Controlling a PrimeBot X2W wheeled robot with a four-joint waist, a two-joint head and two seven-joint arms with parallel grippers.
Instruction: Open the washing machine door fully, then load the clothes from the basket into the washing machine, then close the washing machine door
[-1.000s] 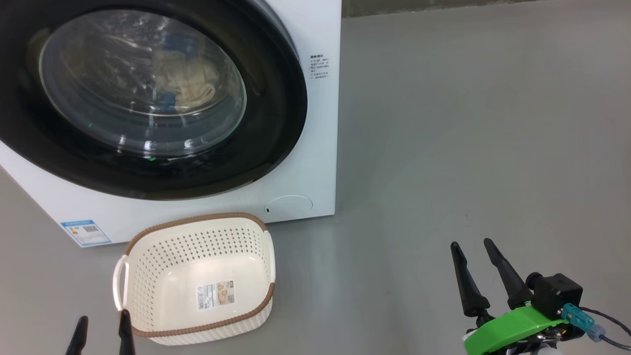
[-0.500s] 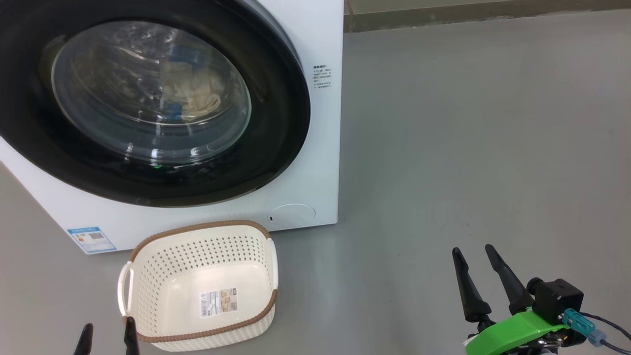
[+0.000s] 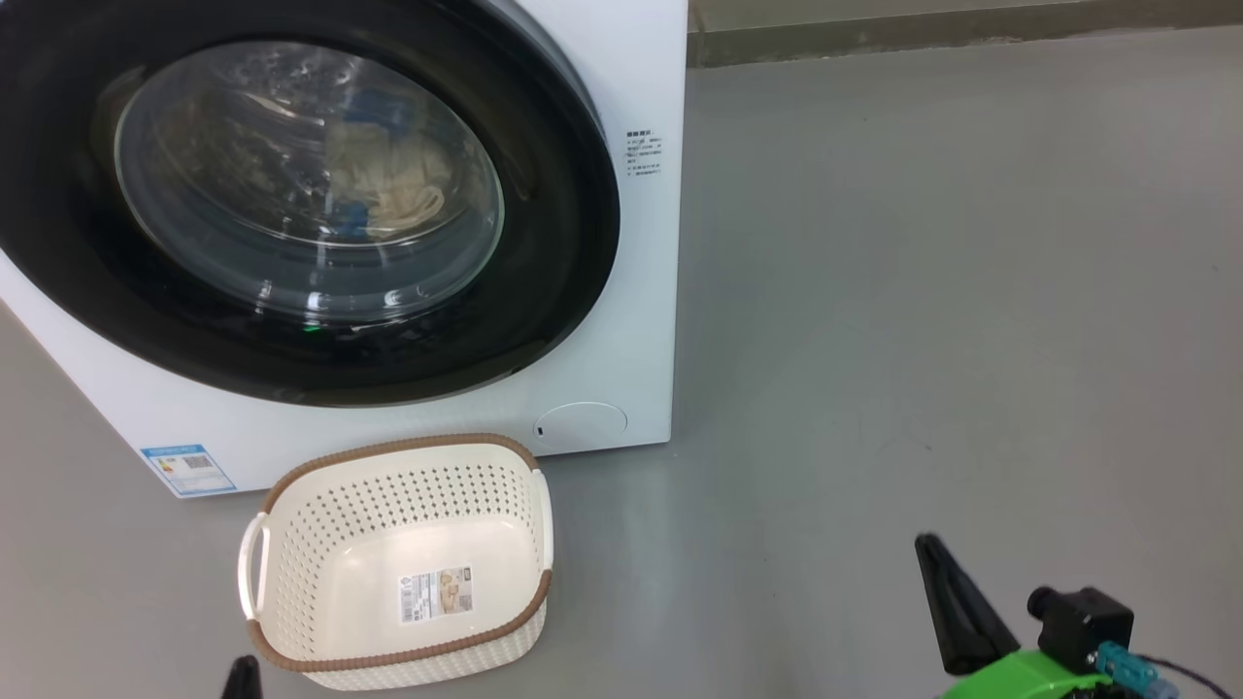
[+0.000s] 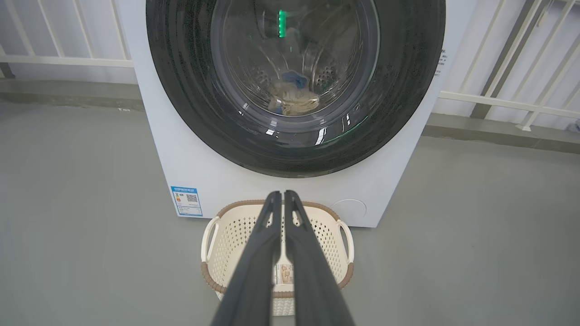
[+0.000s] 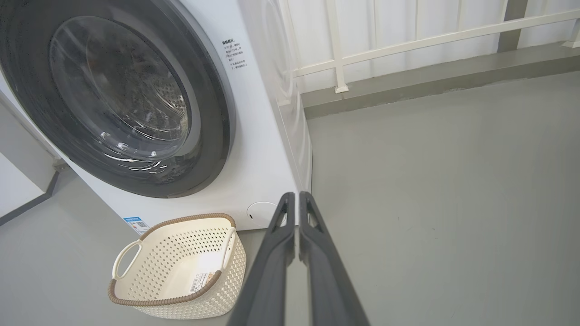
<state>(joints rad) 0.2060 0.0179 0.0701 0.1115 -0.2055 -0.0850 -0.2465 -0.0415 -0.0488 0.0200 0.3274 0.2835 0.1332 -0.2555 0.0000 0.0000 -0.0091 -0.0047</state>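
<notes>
**3 steps of the task look done; nothing left to load**

2 cream-yellow garments with blue trim, the clothes (image 3: 388, 189), lie inside the steel drum. They show through the bulging clear glass of the large round black-rimmed washing machine door (image 3: 554, 243). That door sits flush against the front of the big white boxy washing machine (image 3: 641, 291), so I judge it shut.

The small cream-white perforated plastic basket with a brown woven-look rim (image 3: 398, 449) stands on the grey floor (image 3: 923, 291), just in front of the machine and below the door. It holds only a paper sticker on its bottom. By my reading opening, loading and closing are all finished, though whether the latch has caught cannot be told.

The door faces straight out from the machine toward the robot, and being round it has no long axis. The basket stands upright with its mouth up. Its long axis runs side to side, roughly parallel to the machine's front, with 1 white handle at each end.

The left gripper (image 4: 282, 194) has its 2 dark fingers pressed together on nothing, pointing at the basket and door. The right gripper (image 5: 297, 195) also has its fingers together and empty, aimed at the machine's lower right corner.
</notes>
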